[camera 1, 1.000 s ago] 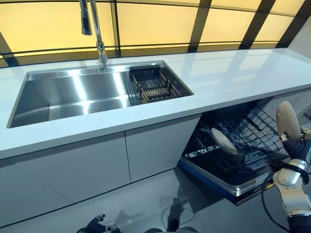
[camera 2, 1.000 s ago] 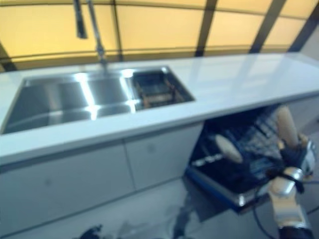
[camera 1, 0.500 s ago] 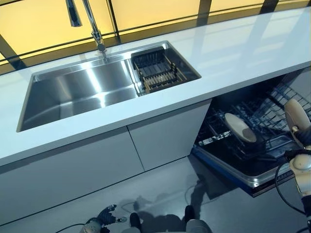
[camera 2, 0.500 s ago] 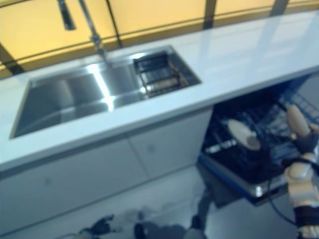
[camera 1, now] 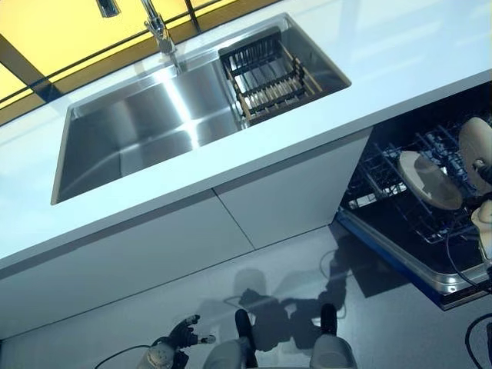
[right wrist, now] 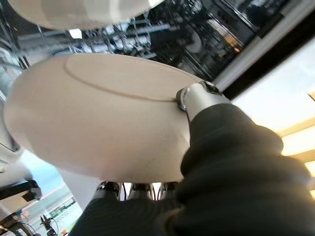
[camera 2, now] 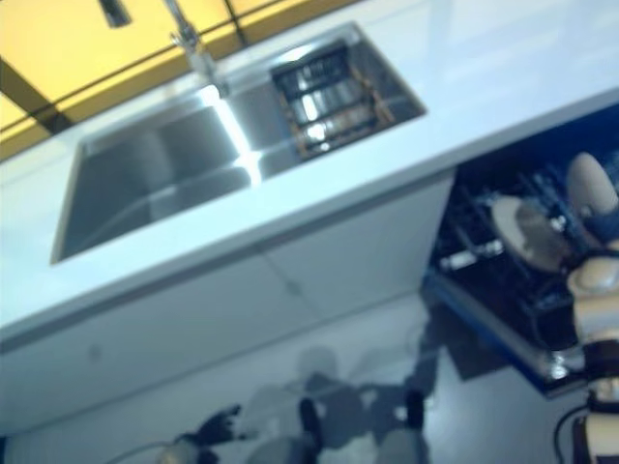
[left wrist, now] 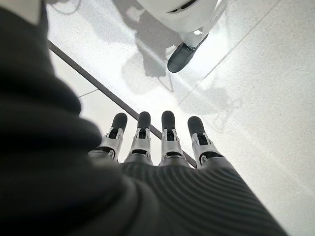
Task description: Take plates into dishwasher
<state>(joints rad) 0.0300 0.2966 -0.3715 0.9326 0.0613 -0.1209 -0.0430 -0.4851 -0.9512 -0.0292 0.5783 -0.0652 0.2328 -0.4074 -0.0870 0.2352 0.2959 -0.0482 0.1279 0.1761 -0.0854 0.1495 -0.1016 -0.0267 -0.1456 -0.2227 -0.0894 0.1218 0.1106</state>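
My right hand point(camera 1: 485, 172) is shut on a beige plate point(camera 1: 475, 141), held upright over the open dishwasher's lower rack point(camera 1: 382, 163). In the right wrist view my thumb point(right wrist: 196, 97) presses on the plate's point(right wrist: 98, 123) face and the fingers point(right wrist: 134, 189) curl under its rim. A second beige plate point(camera 1: 429, 181) stands tilted in the rack just left of the held one, and its edge point(right wrist: 74, 10) shows past my hand. My left hand point(camera 1: 181, 337) hangs low over the floor with its fingers point(left wrist: 168, 137) straight, holding nothing.
A white countertop point(camera 1: 400, 54) runs above the dishwasher. A steel sink point(camera 1: 146, 131) with a tap point(camera 1: 157, 27) holds a dark drying rack point(camera 1: 269, 73). Grey cabinet doors point(camera 1: 192, 238) stand left of the dishwasher's pulled-out front edge point(camera 1: 400, 257).
The camera has moved, so the whole scene sits differently. The held plate now shows closer to the plate standing in the rack. The left hand still hangs by the floor.
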